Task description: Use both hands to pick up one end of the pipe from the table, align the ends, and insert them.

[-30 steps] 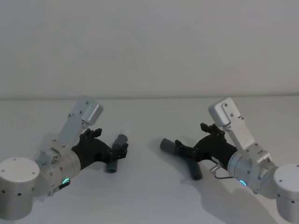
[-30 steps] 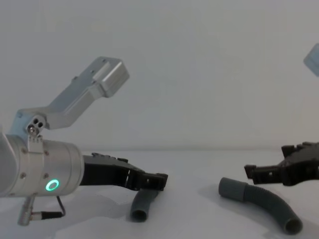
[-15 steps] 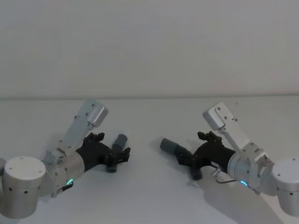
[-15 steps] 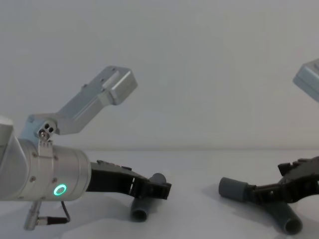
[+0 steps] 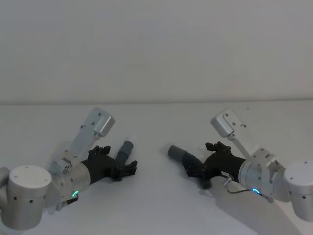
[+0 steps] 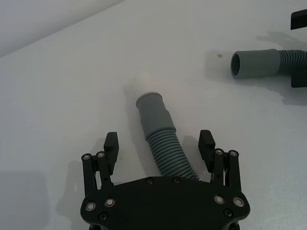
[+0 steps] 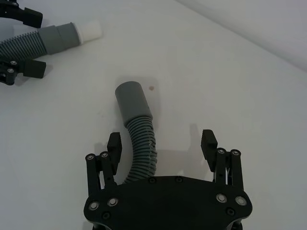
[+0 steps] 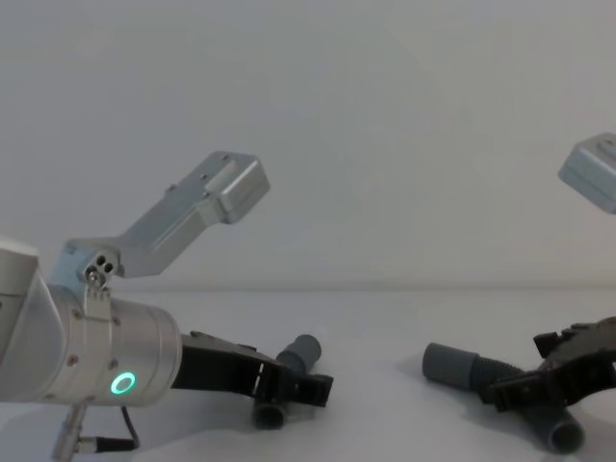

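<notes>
The short pipe piece [image 5: 124, 150] lies on the white table [image 5: 156, 210] at the left. In the left wrist view its ribbed body [image 6: 168, 153] and smooth grey end [image 6: 153, 112] run between the fingers of my open left gripper [image 6: 159, 143], which straddles it low over the table [image 8: 306, 389]. At the right lies the longer ribbed piece [image 5: 182, 155], its wide collar [image 7: 134, 103] pointing toward the left piece. My right gripper [image 7: 161, 143] is open around its ribbed body [image 7: 144, 148], which sits nearer one finger [image 7: 114, 143]. Neither pipe is lifted.
The pale wall [image 5: 156, 49] rises behind the table's far edge. A bare stretch of table [image 8: 385, 332] separates the two pipe pieces. From the right wrist, the left piece [image 7: 57, 36] shows a pale tip [image 7: 90, 29].
Both grippers have come down over their pipe pieces, from hovering beside them to straddling them near the table. The pipes have stayed in place.
</notes>
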